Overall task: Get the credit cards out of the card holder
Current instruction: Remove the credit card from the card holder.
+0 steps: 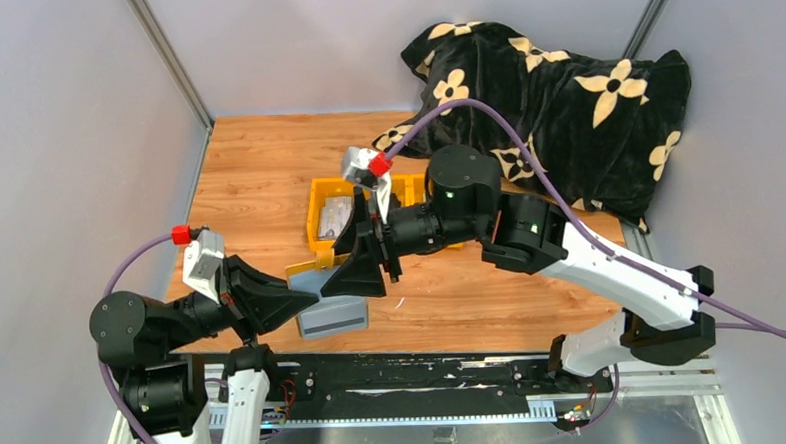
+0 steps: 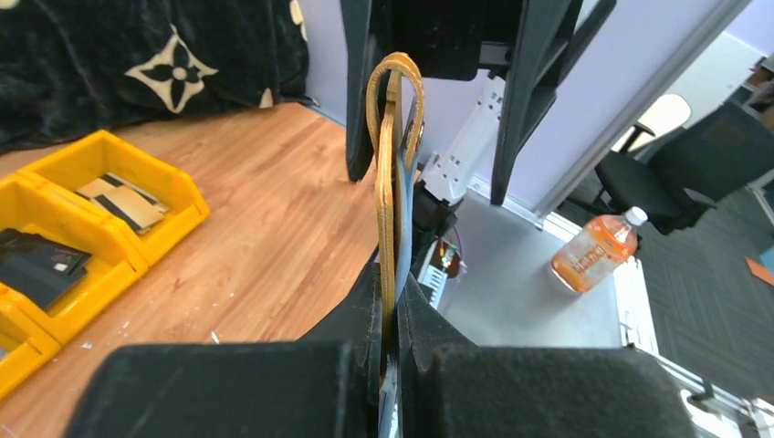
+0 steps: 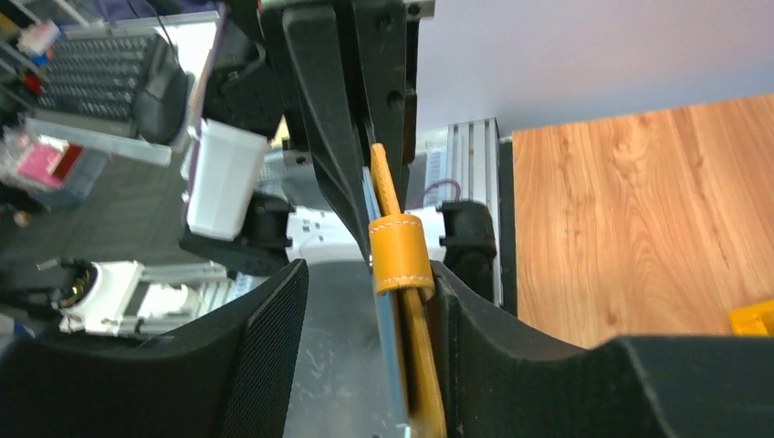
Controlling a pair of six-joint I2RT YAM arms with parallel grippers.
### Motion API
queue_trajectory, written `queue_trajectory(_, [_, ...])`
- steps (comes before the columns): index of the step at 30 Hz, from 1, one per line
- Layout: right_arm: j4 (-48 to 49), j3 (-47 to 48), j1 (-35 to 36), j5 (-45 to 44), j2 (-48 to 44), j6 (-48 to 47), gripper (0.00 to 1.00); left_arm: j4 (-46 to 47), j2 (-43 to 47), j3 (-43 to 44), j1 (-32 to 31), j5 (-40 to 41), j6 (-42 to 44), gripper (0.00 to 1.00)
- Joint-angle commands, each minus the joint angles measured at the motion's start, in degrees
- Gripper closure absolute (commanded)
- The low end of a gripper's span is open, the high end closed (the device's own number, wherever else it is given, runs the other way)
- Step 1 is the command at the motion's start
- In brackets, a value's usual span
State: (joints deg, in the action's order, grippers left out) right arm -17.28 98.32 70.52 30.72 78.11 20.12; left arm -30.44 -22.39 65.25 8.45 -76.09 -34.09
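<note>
Three compartments make up the yellow plastic tray (image 1: 317, 207) on the wooden table (image 1: 257, 168). It sits just at 12 o'clock from the two meeting grippers, and the left wrist view shows a pale striped card (image 2: 123, 201) in one bin and a dark flat item in the next. A black plush blanket with cream flower shapes (image 1: 564, 104) is heaped at the table's 1 o'clock corner, well apart from the work. Off the table, an orange drink bottle (image 2: 593, 251) stands on a grey metal surface near a black office chair (image 2: 680, 173), and a dark keyboard (image 3: 91, 82) shows at the upper left of the right wrist view. The mustard-yellow folding card holder with grey-blue inner faces (image 2: 386, 192) is held above the table's near edge, seen edge-on from both wrists with its leather loop towards the right arm. The left gripper (image 2: 391, 310) has its fingers pressed together on the holder's edge, clamping it. The right gripper (image 3: 370, 283) has its fingers spread apart around the loop end, with the holder lying against one finger and a clear gap to the other. A pale grey credit card with a black stripe (image 1: 333, 318) sticks out of the holder, above the table's near edge. The bottle's label is too blurred to read.
</note>
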Motion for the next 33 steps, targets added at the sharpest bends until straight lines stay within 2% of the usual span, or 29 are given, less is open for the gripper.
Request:
queue_trajectory(1, [-19.68,6.73,1.29,3.38,5.65,-10.93,0.48,-0.35,-1.61,1.80,-0.10,-6.03,2.15,1.00])
queue_trajectory(6, [-25.23,11.70,2.61,3.27,8.86,-14.08,0.55,-0.29,-1.96,1.42,-0.10,-7.24,2.09,1.00])
queue_trajectory(10, [-25.44,13.62,2.75,1.34,9.42,-13.88,0.86,-0.05,-1.79,1.18,-0.10,-7.96,2.18,1.00])
queue_trajectory(11, [-25.11,14.08,2.75,0.31,9.32,-13.62,0.97,0.00,-1.70,1.11,-0.10,-7.64,2.18,1.00])
queue_trajectory(12, [-24.43,14.12,2.78,-0.72,9.01,-13.31,1.00,-0.05,-1.55,1.12,-0.08,-7.27,2.18,0.90])
queue_trajectory(14, [-21.95,13.42,2.66,-3.08,7.30,-12.34,1.00,-0.68,-1.10,1.07,-0.10,-6.26,2.21,0.63])
queue_trajectory(16, [-16.99,10.52,2.61,-4.75,4.32,-10.42,1.00,-1.14,-0.56,0.66,-0.10,-4.83,1.54,0.51])
queue_trajectory(24, [18.11,-13.98,2.60,-8.89,-11.75,2.97,1.00,-1.84,1.31,0.15,-0.10,2.56,-4.28,0.42])
queue_trajectory(28, [26.25,-19.40,2.60,-10.90,-13.31,7.20,1.00,-1.75,1.65,1.22,-0.10,6.47,-7.21,0.40])
queue_trajectory(33, [33.52,-23.34,2.76,-13.60,-12.97,10.36,1.00,-1.70,1.62,2.30,-0.10,6.58,-9.66,0.36])
